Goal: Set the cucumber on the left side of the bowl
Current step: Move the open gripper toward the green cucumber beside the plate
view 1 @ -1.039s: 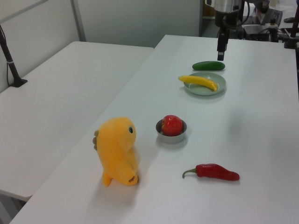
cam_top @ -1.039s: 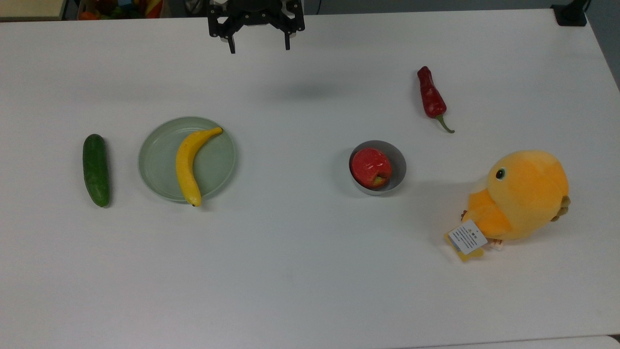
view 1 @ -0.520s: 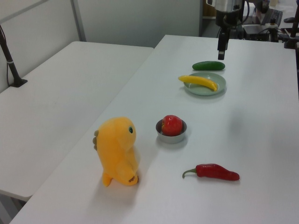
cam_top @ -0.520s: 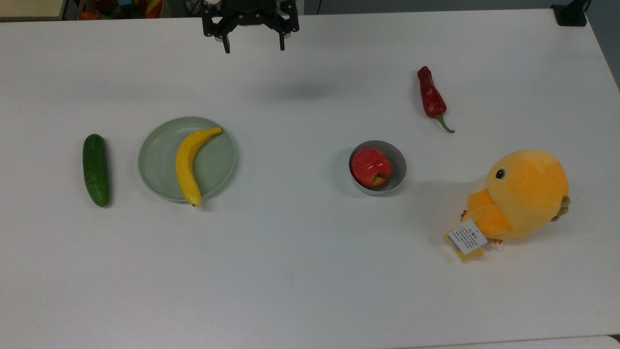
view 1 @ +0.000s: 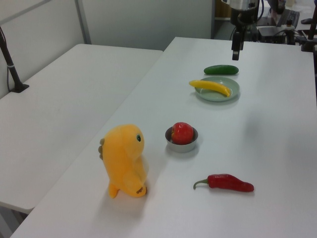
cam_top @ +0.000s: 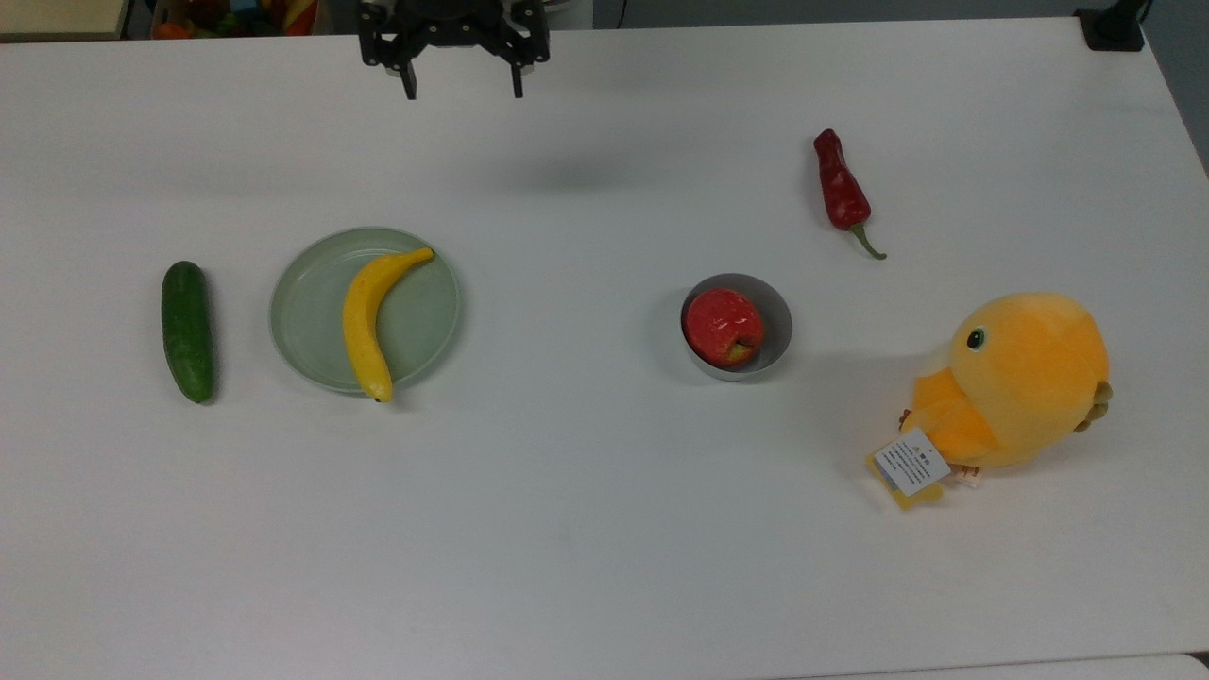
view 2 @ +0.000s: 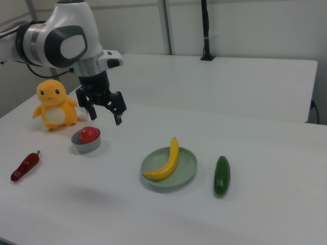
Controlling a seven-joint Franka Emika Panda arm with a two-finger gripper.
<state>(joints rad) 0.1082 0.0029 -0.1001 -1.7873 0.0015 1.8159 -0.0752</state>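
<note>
Sliding toward the top view's left along the desk's far edge, the gripper (cam_top: 462, 92) is hanging spread and empty.

Lying flat near the desk's left edge in the top view, the cucumber (cam_top: 187, 331) is sitting just beside the pale green plate (cam_top: 312, 331) carrying a banana (cam_top: 370, 319); the bowl (cam_top: 770, 326), holding a red apple (cam_top: 723, 327), is resting well apart around mid-desk, with a chili pepper (cam_top: 842, 192) lying and an orange plush dinosaur standing beyond it toward the right edge.
</note>
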